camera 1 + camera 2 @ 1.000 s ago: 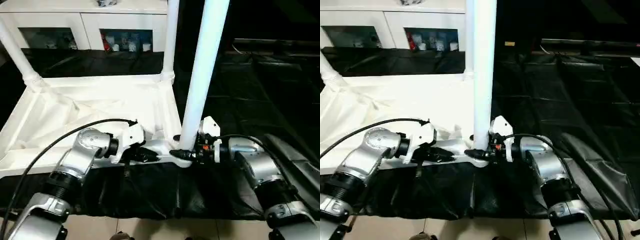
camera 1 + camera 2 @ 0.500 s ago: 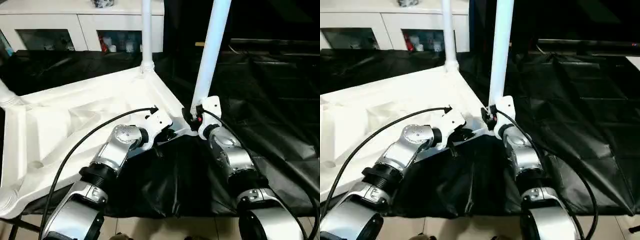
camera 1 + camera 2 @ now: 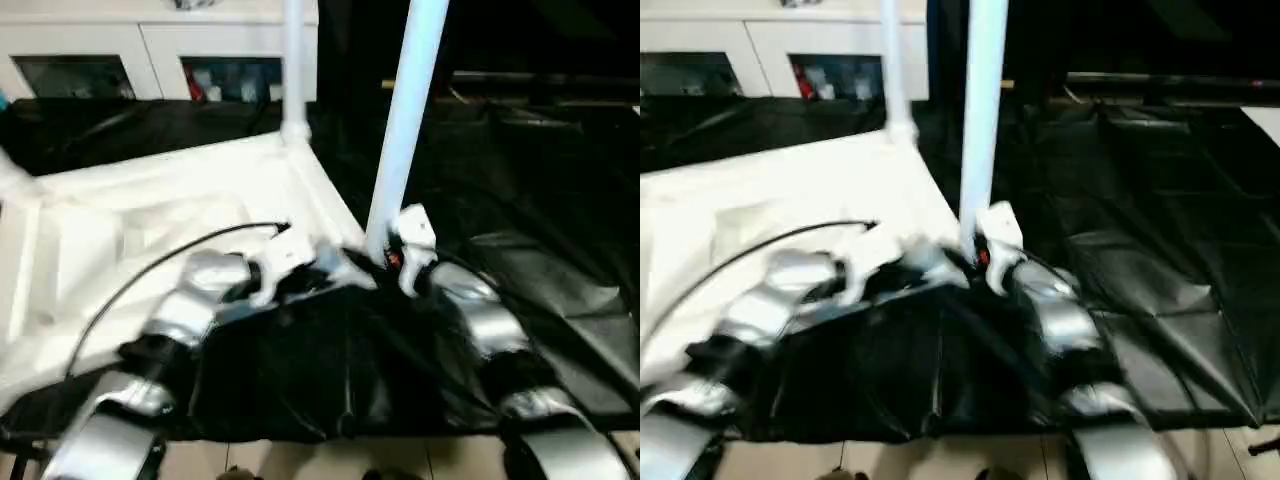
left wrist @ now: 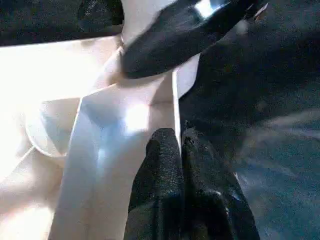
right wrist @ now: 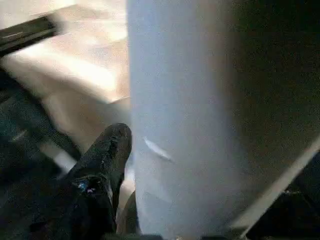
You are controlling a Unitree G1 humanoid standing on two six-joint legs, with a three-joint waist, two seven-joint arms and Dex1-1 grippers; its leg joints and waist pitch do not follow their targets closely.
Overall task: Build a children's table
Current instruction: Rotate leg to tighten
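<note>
Head cameras look down over both forearms at the children's table [image 3: 150, 215]; wrist cameras sit close against its near corner.

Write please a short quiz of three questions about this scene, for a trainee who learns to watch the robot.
1. True or false: the children's table lies upside down, with its legs pointing up.
2. Which end effector has its two fingers pressed together?
A. left
B. right
3. Fill in: the right end effector is at the base of the near ____.

Key
1. True. The ribbed underside faces up and white legs rise from the corners.
2. A. In the left wrist view the left end effector shows both black fingers touching, at the edge of the table top.
3. Leg. A black finger lies against its side.
</note>
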